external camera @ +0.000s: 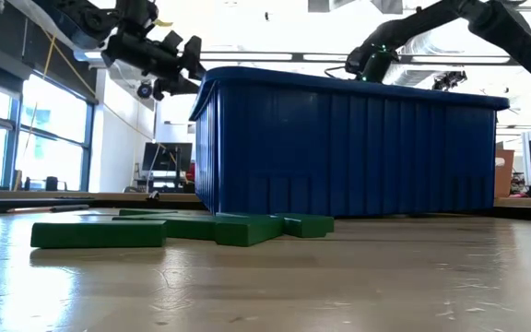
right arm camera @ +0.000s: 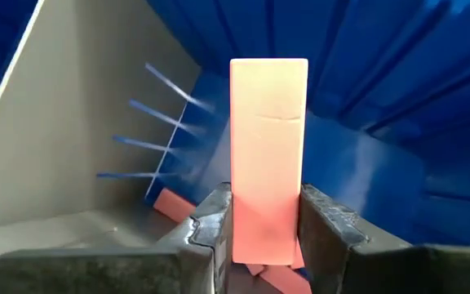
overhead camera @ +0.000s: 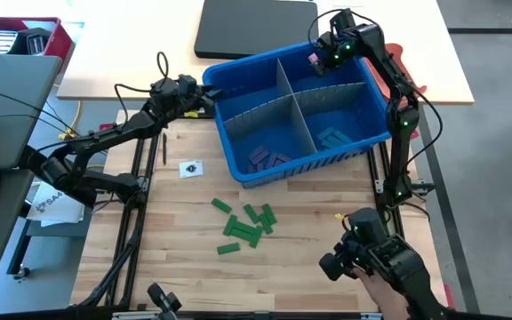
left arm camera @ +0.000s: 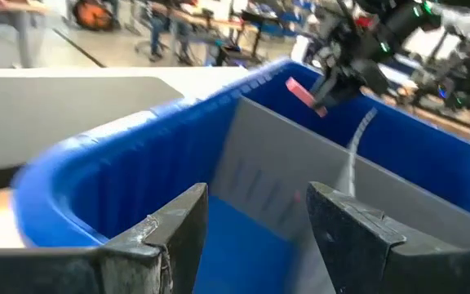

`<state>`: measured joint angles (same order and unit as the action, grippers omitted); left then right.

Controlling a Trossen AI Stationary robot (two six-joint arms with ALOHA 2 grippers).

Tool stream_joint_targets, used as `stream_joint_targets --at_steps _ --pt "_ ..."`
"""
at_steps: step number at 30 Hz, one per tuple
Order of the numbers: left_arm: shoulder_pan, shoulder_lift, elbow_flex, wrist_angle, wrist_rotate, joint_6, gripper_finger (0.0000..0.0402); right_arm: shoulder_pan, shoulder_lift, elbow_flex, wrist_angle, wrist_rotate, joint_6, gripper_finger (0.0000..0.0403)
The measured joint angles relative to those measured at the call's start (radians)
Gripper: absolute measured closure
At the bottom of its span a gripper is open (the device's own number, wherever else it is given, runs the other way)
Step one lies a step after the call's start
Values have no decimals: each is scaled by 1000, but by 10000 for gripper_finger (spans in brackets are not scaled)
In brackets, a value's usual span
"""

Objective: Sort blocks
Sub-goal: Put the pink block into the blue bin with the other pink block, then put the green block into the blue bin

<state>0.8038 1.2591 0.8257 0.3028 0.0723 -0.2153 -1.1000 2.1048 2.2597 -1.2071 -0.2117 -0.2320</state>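
Right tool point(right arm camera: 261, 237): closed on a pink block point(right arm camera: 268, 155), over the blue bin's point(overhead camera: 238, 164) far right compartment.
Left tool point(left arm camera: 255, 237): open, empty, at the bin's far left corner.
Green blocks point(overhead camera: 243, 227): loose on the bench point(overhead camera: 176, 258), near the bin.

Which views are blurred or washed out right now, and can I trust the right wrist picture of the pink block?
Left wrist view: the blue bin rim is smeared with motion blur, the room behind soft. Low view: bright windows and ceiling glare, while the green blocks up close look sharp. Right wrist view: the pink block between the fingers is crisp but slightly overexposed, so usable.
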Motion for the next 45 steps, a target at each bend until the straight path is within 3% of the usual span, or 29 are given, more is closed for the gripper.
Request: stream_joint_targets --at_steps 13,19,21,28,38,45 --pt "-29 0 0 -4 -3 20 200 -18 207 0 27 53 128 306" --pt "-52 -6 0 -3 10 8 200 -12 236 0 18 65 148 306" --pt "-67 -18 0 -8 13 8 200 -12 241 0 11 66 138 289" --pt "-116 -106 0 -43 11 33 200 -19 238 98 -63 62 122 173" --pt "-238 -280 -1 -292 9 34 200 46 -61 48 -31 70 91 161" --pt "-404 -367 -1 -622 56 52 203 271 -316 48 -75 41 0 160"
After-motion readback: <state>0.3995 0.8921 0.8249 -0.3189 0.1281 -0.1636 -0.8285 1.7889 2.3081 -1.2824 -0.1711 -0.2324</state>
